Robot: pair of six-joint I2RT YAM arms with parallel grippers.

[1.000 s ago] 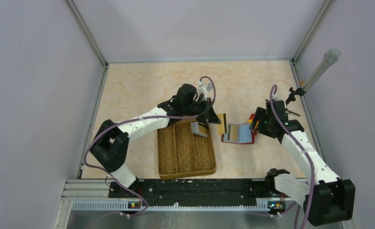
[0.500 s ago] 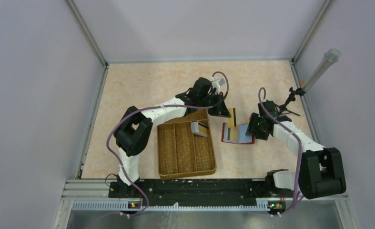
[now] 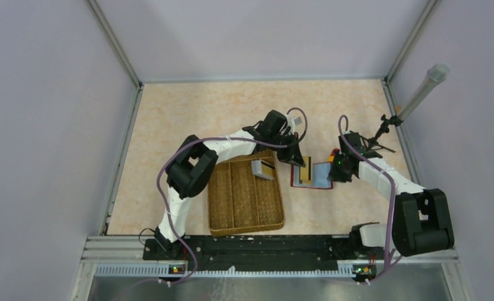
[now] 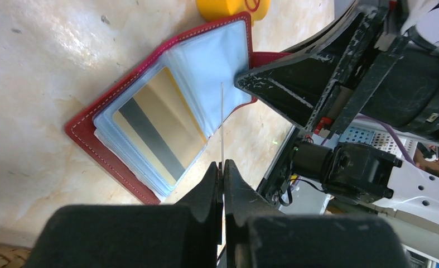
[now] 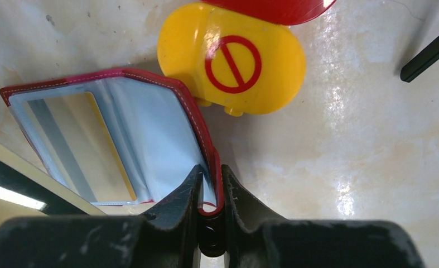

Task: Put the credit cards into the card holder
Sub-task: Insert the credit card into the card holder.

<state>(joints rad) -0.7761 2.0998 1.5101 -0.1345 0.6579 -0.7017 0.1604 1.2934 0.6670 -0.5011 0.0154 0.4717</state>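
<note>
Now my left pincer [image 4: 221,166] pinches a credit card [image 4: 221,120] edge-on over the card holder [image 4: 217,61], whose flap my right pincer [image 5: 210,185] clamps. I should ease it in squarely, with the flap held wide.

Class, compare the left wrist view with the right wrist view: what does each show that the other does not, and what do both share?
Only the left wrist view shows the left gripper shut on a card, seen edge-on as a thin line above the card holder. Only the right wrist view shows the whole red ring on the yellow object. Both show the right gripper clamped on the holder's red edge, the open holder with a gold striped card sleeved inside, and the yellow object beside it.
</note>
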